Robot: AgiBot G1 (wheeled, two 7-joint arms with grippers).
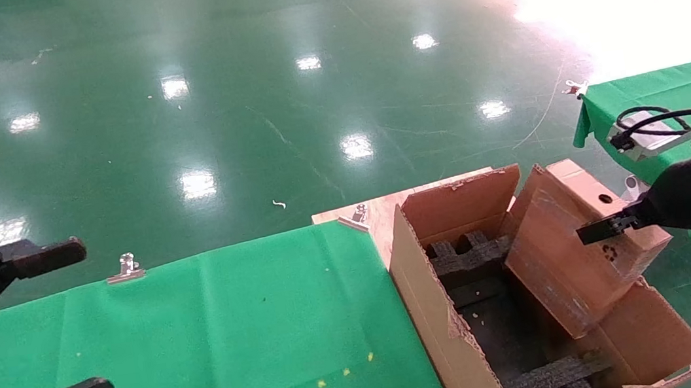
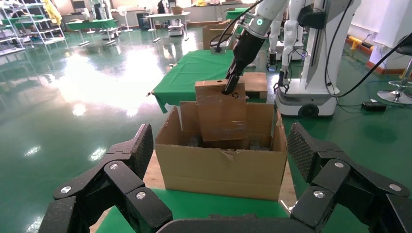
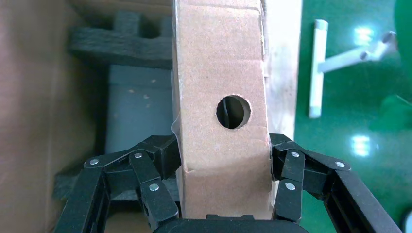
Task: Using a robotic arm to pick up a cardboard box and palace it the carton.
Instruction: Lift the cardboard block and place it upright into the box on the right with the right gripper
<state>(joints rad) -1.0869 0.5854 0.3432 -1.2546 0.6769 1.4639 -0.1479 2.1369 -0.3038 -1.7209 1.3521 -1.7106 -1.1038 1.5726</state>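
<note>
From the head camera, the right end effector (image 1: 594,231) reaches in from the right edge and is clamped on the cardboard box (image 1: 580,251), which hangs tilted over the open carton (image 1: 439,314), its lower end down inside among the black foam inserts (image 1: 469,258). The carton stands at the right end of the green-covered desk (image 1: 204,330). The left end effector (image 1: 27,338) hangs at the left edge over the desk, its fingers spread wide and holding nothing.

Seen from the left wrist, the left end effector (image 2: 221,167) frames the scene with both fingers far apart. Beyond them stands the carton (image 2: 223,170), with the cardboard box (image 2: 221,114) rising out of it, gripped at its top by the robotic arm (image 2: 245,43).

At the right wrist, the end effector (image 3: 223,167) presses its two pads against opposite sides of the cardboard box (image 3: 221,145). One narrow face shows a round hole (image 3: 233,112). Foam inserts (image 3: 121,43) lie below.
</note>
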